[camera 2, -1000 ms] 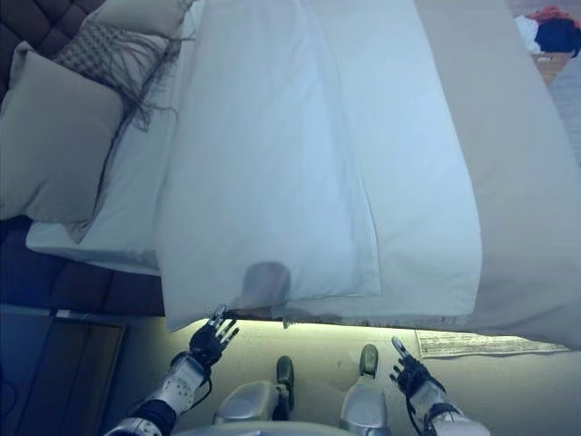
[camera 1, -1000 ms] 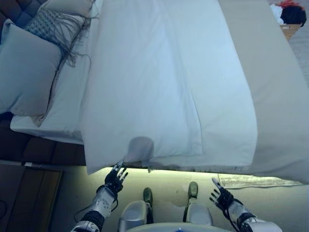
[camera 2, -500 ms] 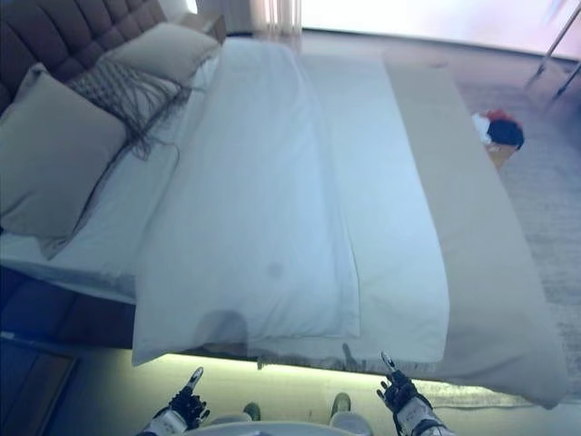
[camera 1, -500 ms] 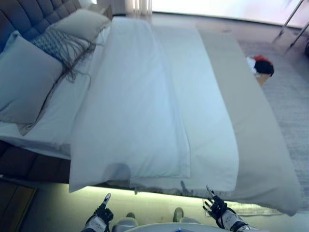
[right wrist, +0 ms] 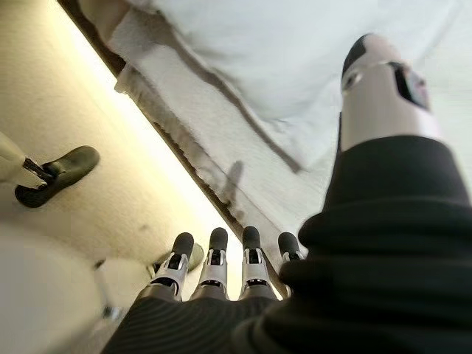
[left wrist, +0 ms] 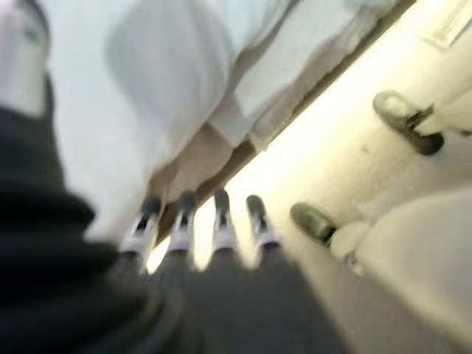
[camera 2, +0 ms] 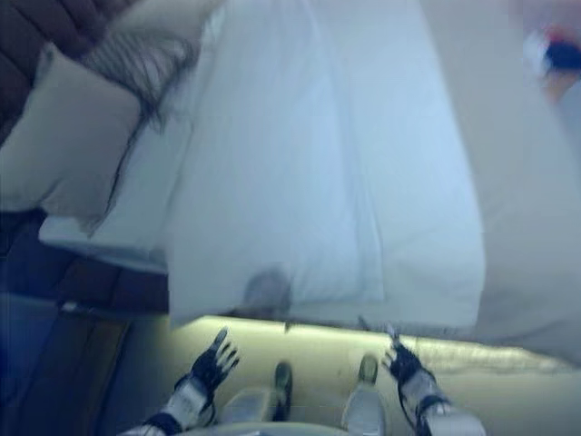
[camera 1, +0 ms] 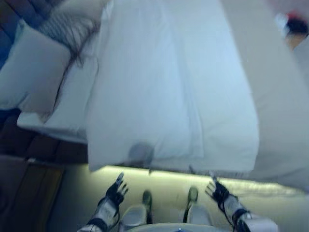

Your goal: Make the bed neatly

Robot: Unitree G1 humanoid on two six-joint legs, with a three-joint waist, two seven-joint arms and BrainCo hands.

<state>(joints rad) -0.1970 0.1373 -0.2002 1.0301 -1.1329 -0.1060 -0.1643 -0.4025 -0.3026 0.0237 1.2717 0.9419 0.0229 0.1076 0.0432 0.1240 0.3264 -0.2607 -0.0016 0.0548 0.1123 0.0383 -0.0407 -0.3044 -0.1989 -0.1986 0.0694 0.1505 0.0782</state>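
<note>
A white duvet (camera 1: 169,87) lies folded over along the bed, its near edge hanging over the bed's side just above my hands. A beige bedspread (camera 1: 270,92) covers the bed's right part. My left hand (camera 1: 116,190) is below the duvet's hanging edge, fingers straight and spread, holding nothing. My right hand (camera 1: 218,191) is also open, just under the duvet's right corner. In the left wrist view the fingers (left wrist: 219,220) point at the duvet's hem (left wrist: 243,110). The right wrist view shows straight fingers (right wrist: 214,254) near the hanging cloth (right wrist: 221,96).
Pillows (camera 1: 34,72) and a fringed cushion (camera 1: 65,29) lie at the bed's head on the left. A dark headboard (camera 2: 54,23) is at the far left. A lit strip runs under the bed's edge (camera 1: 159,170). A red and dark object (camera 1: 294,24) lies on the floor at upper right.
The camera has tipped back down toward the bed's near side. Both hands remain below the duvet's hanging edge, still open.
</note>
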